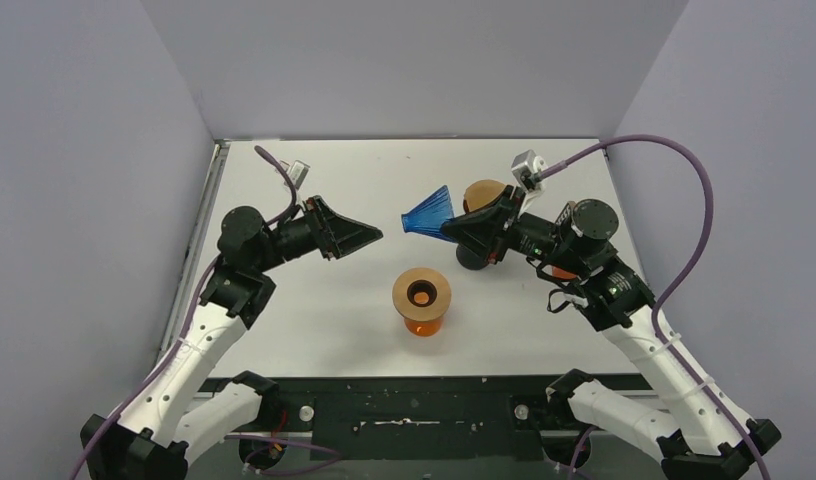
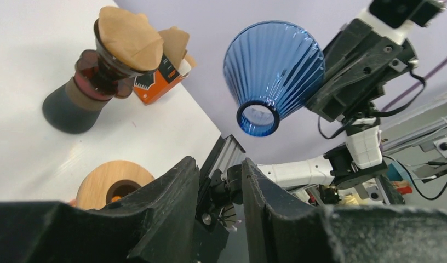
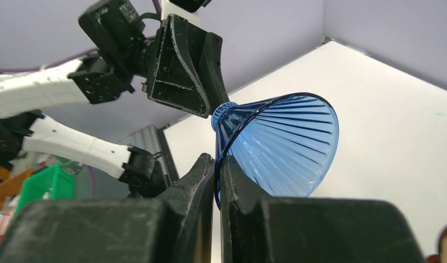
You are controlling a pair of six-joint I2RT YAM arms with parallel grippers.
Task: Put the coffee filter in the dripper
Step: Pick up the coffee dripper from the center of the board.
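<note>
Here, the blue dripper (image 1: 429, 213) hangs mid-frame, tipped on its side, with no filter in it yet.
The right gripper (image 3: 217, 161) clamps only its thin rim, so a nudge could twist it loose. The left gripper (image 1: 372, 235) points toward it from the left, fingers apart and empty. The coffee filter (image 2: 128, 35) sits right of centre on a dark stand (image 2: 68, 109).

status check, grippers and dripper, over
Right gripper shut on dripper rim, held aloft. Left gripper open, empty. Filter sits on dark stand, not in dripper. Nothing seen blocking.
</note>
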